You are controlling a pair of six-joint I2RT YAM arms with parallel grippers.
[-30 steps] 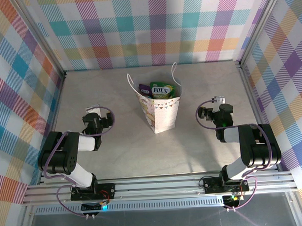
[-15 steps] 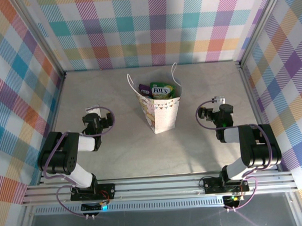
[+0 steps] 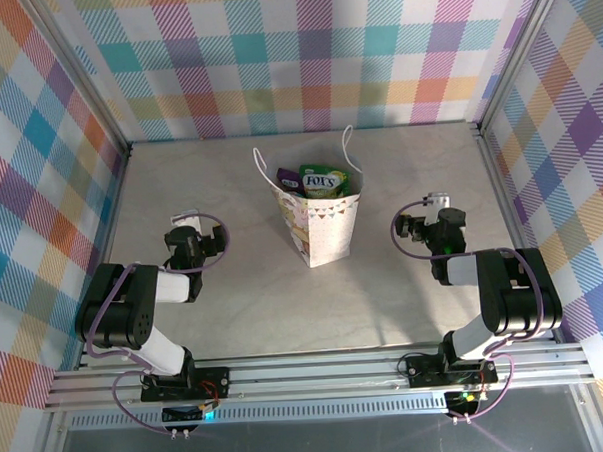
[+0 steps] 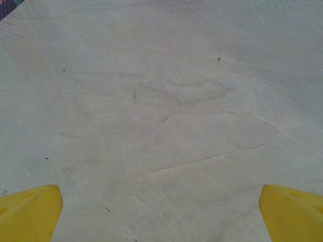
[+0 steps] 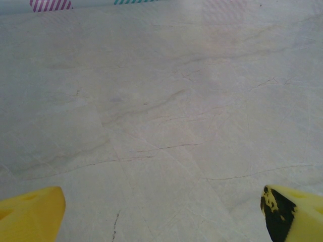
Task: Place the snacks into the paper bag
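Nothing has shifted over the last second: both arms, the paper bag [image 3: 324, 233] and its contents sit just as they did.

Each arm is folded tight over its base at the near edge of the tabletop [image 3: 245, 309]. The left arm's elbow juts out toward 9 o'clock and its forearm comes back in toward 1 o'clock. That leaves the left claw [image 3: 186, 229] low over the surface on the left side. The right arm mirrors it, elbow out toward 3 o'clock, with the right claw [image 3: 419, 224] low on the right side.

In the left wrist view the left claw [image 4: 161, 214] has its yellow fingertips [image 4: 30, 212] spread far apart at the two lower corners, with bare tabletop between them. In the right wrist view the right claw [image 5: 161, 214] is spread just as wide. One of its yellow tips [image 5: 290, 214] carries a dark smudge, and nothing lies between the pair.

The paper bag stands upright between the two claws and well apart from both. It is at roughly 3 o'clock from the left claw and 9 o'clock from the right one. Its white cord handles [image 3: 263, 166] splay outward at the open mouth. The snacks [image 3: 320, 180] rest inside the top of the bag: a green packet with white lettering and a purple one at its 9 o'clock side.
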